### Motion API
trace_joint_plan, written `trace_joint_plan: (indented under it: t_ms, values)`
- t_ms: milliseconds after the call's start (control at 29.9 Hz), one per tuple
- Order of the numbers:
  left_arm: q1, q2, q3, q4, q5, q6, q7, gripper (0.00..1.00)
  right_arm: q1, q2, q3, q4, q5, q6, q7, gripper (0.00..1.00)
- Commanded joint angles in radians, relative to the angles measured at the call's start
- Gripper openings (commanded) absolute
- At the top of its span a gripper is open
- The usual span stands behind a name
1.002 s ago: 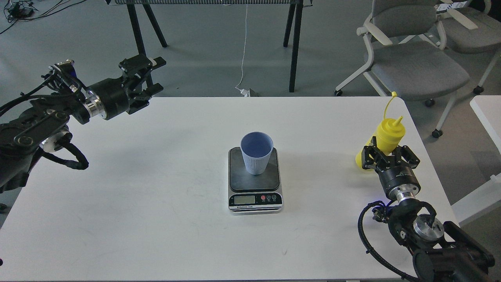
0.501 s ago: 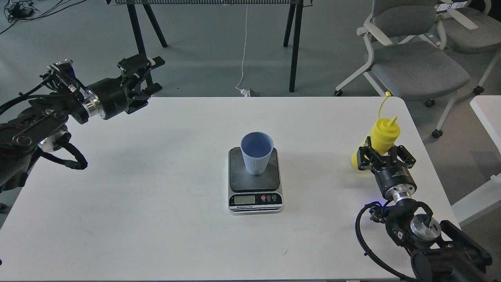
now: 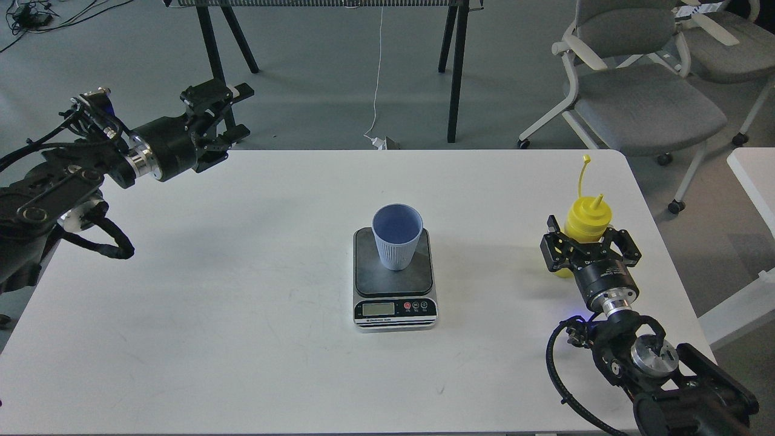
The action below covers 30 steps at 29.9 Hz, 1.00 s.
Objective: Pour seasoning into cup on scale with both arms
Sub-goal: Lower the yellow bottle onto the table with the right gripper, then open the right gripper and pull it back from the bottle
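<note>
The yellow seasoning bottle (image 3: 586, 217) stands nearly upright near the table's right edge, its cap strap sticking up. My right gripper (image 3: 588, 247) is wide open around its lower body, a finger on each side. The light-blue ribbed cup (image 3: 396, 237) stands upright and looks empty on the dark plate of the silver scale (image 3: 395, 310) at the table's middle. My left gripper (image 3: 241, 111) is open and empty, held above the table's far left edge, well away from the cup.
The white table (image 3: 242, 315) has a rounded far right corner close to the bottle. Grey office chairs (image 3: 636, 91) stand behind on the right. Black legs of another table (image 3: 455, 72) stand behind. A second white surface (image 3: 754, 175) lies at the right edge.
The right gripper has shifted left and a little to the front with the bottle, and the bottle has gone from tilted to nearly upright. The left arm has barely moved.
</note>
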Motion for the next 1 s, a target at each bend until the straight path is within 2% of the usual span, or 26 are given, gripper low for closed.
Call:
trace_joint_plan:
  t_ms: [0, 434, 969]
  values:
    - [-0.001, -0.001, 0.0, -0.001, 0.0, 0.0, 0.0, 0.89, -0.034, -0.006, 0.0, 0.028, 0.0, 0.0, 0.001, 0.89]
    - [0.007, 0.001, 0.0, 0.001, 0.002, 0.0, 0.0, 0.9, -0.129, -0.046, 0.017, 0.088, 0.003, 0.0, 0.008, 0.89]
    - [0.004, 0.0, 0.0, -0.002, 0.0, 0.0, 0.0, 0.9, -0.266, -0.095, 0.02, 0.24, 0.002, 0.0, 0.013, 0.89]
